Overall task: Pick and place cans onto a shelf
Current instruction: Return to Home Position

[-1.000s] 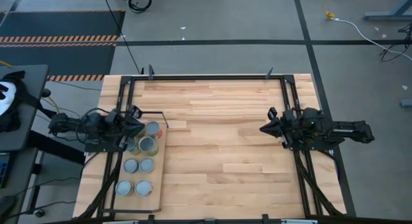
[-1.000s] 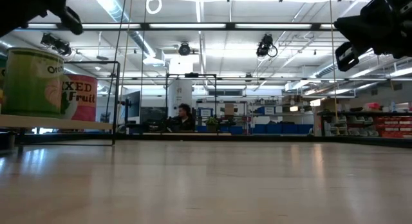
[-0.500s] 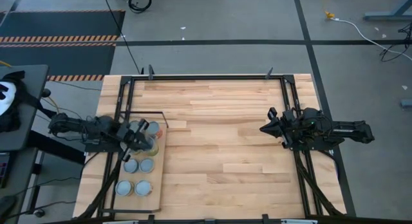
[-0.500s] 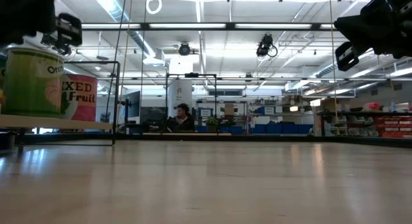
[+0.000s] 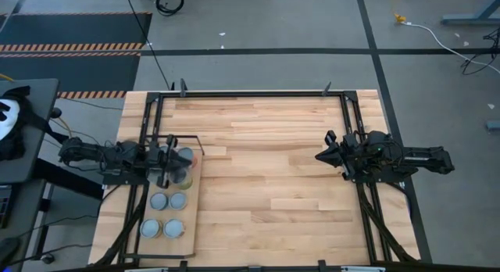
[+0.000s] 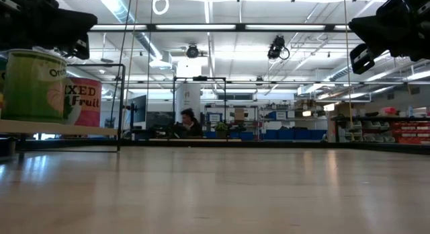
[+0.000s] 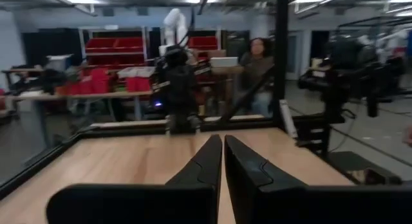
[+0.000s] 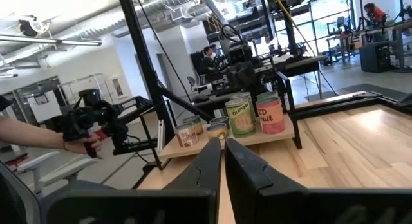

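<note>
Several cans with silvery lids stand on the shelf [image 5: 192, 195], a pale board in a black frame at the table's left. Those I can pick out include one at the far end [image 5: 186, 155], one just behind it [image 5: 180, 177], and pairs farther toward the near edge [image 5: 159, 200] [image 5: 173, 227]. The low view shows a green can [image 6: 33, 86] and a red one [image 6: 84, 103] on the raised shelf [image 6: 60, 128]. My left gripper [image 5: 170, 158] [image 7: 223, 156] is shut and empty above the far cans. My right gripper [image 5: 319, 156] [image 8: 222, 150] is shut and empty, held above the table's right side.
The black metal frame [image 5: 250, 93] runs round the table's edges. A thin black upright and rail [image 6: 122, 103] stand at the shelf's far corner. The plank tabletop [image 5: 266, 170] lies between the two arms. People show in the room beyond [image 6: 183, 120].
My left gripper has swung from the shelf's far left corner toward the table's right and now sits over the far cans, having turned on the way. The cans have stayed in place.
</note>
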Available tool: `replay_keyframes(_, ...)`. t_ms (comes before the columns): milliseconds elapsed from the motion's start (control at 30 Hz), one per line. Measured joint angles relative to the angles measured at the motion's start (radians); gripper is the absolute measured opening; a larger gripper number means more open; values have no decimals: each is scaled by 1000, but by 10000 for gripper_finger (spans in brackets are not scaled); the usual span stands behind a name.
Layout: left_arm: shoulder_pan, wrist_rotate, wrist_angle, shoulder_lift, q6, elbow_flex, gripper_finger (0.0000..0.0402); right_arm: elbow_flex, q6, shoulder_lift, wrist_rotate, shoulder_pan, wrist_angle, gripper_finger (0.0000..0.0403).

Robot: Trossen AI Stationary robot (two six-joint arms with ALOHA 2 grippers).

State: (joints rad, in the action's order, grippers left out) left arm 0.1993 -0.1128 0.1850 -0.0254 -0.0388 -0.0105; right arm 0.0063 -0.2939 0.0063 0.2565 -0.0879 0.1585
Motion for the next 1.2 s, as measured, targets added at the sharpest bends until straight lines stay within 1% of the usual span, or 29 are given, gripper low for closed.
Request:
replay_keyframes(167, 0, -22, -18, 0, -25, 0, 25, 0, 0, 0, 0, 0, 0, 27)
replay_keyframes(433, 0, -19, -146, -1, -20, -2, 25, 0, 0, 0, 0, 0, 0, 27)
replay_keyframes(667, 0, -16, -103, -5, -19, -1, 25, 0, 0, 0, 0, 0, 0, 27)
replay_keyframes(1200, 0, -15, -96, -6, -17, 0, 25, 0, 0, 0, 0, 0, 0, 27)
